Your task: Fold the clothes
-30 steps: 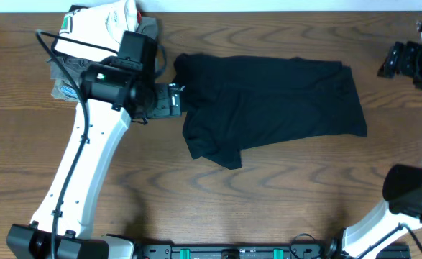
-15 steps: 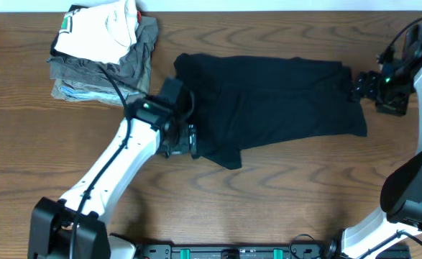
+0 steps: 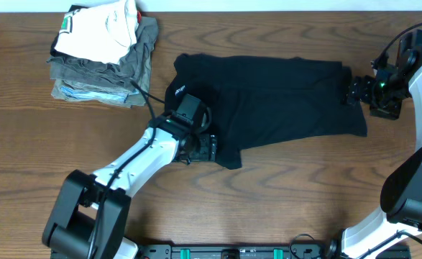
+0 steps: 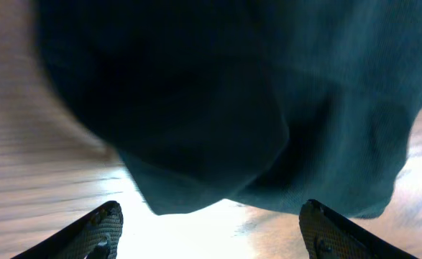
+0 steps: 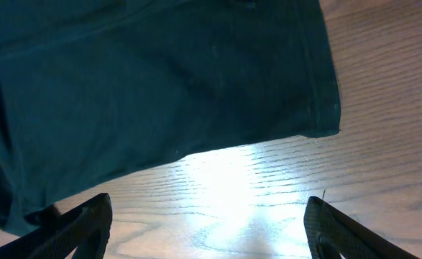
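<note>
The clothes, one black shirt-like garment (image 3: 282, 101), lie spread flat across the middle of the table, with small white lettering near the left edge. My left gripper (image 3: 209, 148) is at the garment's lower-left corner. In the left wrist view it (image 4: 212, 234) is open over bare wood, with the dark cloth (image 4: 196, 93) just ahead of the fingertips. My right gripper (image 3: 349, 93) is at the garment's right edge. In the right wrist view it (image 5: 207, 230) is open, nothing between the fingers, and the hem of the cloth (image 5: 146, 79) lies just beyond.
A pile of folded white, grey-olive and light blue garments (image 3: 103, 61) sits at the back left corner. The wooden table (image 3: 268, 208) shows bare in front of the garment and to its right.
My left gripper has moved from the garment's left edge down and right to its lower-left corner. My right gripper has come in from the far right to the garment's right edge.
</note>
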Motion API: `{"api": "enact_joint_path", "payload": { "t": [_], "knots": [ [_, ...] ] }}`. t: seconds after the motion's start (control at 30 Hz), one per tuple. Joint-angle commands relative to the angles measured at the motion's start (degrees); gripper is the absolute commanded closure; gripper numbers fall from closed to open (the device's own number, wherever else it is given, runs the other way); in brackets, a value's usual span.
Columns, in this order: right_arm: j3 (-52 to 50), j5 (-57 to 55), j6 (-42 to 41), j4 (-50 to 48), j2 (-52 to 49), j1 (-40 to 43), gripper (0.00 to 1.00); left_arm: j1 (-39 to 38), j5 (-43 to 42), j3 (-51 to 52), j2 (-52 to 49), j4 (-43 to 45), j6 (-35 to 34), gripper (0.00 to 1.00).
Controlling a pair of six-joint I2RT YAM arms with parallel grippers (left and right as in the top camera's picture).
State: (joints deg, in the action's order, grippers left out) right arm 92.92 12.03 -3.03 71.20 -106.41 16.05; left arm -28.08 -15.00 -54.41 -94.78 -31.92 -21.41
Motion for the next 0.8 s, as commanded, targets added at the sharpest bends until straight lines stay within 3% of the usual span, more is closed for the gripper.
{"api": "enact_joint_path", "payload": {
  "t": [0.0, 0.2, 0.53, 0.77],
  "knots": [
    [-0.31, 0.63, -0.52, -0.09, 0.44, -0.37, 0.16, -0.04, -2.32, -1.09, -0.04, 0.48, 3.65, 0.21],
    [-0.33, 0.22, -0.52, -0.22, 0.44, -0.37, 0.16, -2.51, -2.36, -1.11, -0.07, 1.46, 6.99, 0.28],
    [-0.37, -0.04, 0.15, -0.5, 0.44, -0.37, 0.15, -10.8, -2.01, -3.87, -0.07, -0.13, 21.9, 0.28],
    [-0.37, -0.2, 0.15, -0.57, 0.42, -0.37, 0.14, -13.05, 0.87, -4.39, -0.07, -0.5, 24.68, 0.28]
  ]
}}
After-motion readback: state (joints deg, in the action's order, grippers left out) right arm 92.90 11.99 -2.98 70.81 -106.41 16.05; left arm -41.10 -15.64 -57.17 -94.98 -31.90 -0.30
